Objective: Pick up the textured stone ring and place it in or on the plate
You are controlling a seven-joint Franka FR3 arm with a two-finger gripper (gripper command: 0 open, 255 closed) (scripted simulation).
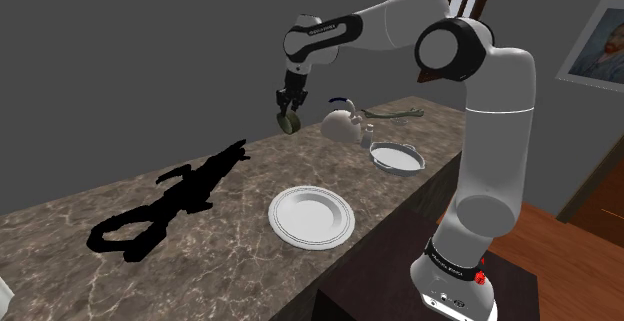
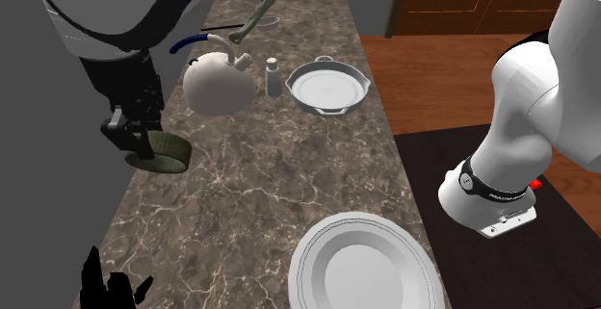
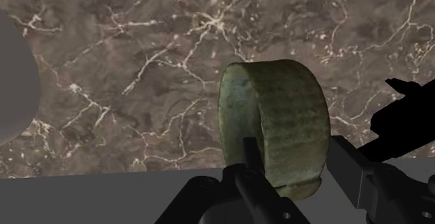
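Observation:
My black gripper hangs above the dark marble counter, shut on a greenish, rough-surfaced stone ring. In the second exterior view the gripper holds the ring clear of the counter, near its wall-side edge. The wrist view shows the ring on edge, clasped between the two fingers of the gripper, with marble beneath it. A round white plate lies flat near the counter's front edge, well away from the ring. In the second exterior view the plate is at the bottom.
A white kettle with a blue handle stands just beyond the gripper, with a small shaker and a shallow pan beside it. A long wrench-like tool lies at the counter's far end. A separate black object lies on the marble.

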